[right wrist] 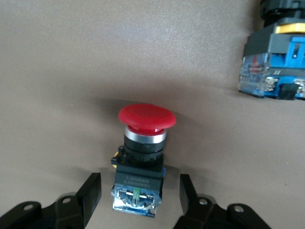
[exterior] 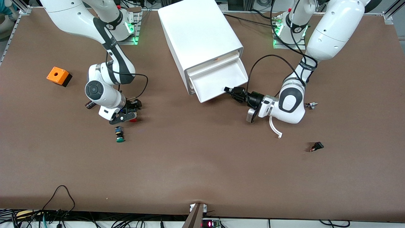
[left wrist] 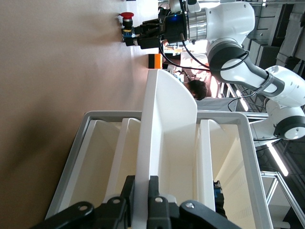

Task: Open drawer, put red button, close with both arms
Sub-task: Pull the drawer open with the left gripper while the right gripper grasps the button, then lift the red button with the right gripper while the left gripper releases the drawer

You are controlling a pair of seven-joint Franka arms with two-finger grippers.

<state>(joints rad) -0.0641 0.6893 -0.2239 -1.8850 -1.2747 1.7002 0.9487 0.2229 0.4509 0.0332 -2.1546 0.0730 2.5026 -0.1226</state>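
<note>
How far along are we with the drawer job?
Done: the middle drawer is pulled out, the left end effector shut on its front edge. In hand: the right end effector straddles the red button on the table, fingers not yet touching. Left: lift it, drop it in, close.

Orange box (exterior: 57,76), green-capped switch (exterior: 119,134), black part (exterior: 317,146).

Glossy red plastic button (right wrist: 147,117), smooth white plastic drawer (exterior: 218,80), matt brown table (exterior: 202,164)

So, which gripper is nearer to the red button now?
Right. The right gripper straddles the red button; the left gripper is shut on the drawer.
</note>
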